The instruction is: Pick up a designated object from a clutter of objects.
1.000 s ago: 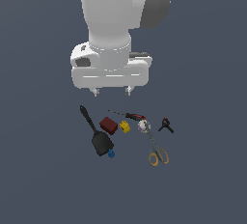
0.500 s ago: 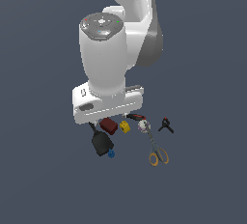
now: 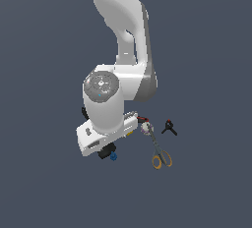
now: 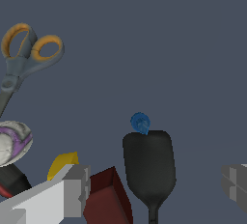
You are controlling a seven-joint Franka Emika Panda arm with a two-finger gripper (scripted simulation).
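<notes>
No readable text, labels or numbers anywhere

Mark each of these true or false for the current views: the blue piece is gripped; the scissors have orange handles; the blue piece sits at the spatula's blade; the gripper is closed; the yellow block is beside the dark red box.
1. The blue piece is gripped. False: it lies free, between no fingers.
2. The scissors have orange handles. True.
3. The blue piece sits at the edge of the black spatula blade. True.
4. The gripper is closed. False: its fingers stand wide apart.
5. The yellow block lies beside the dark red box. True.
</notes>
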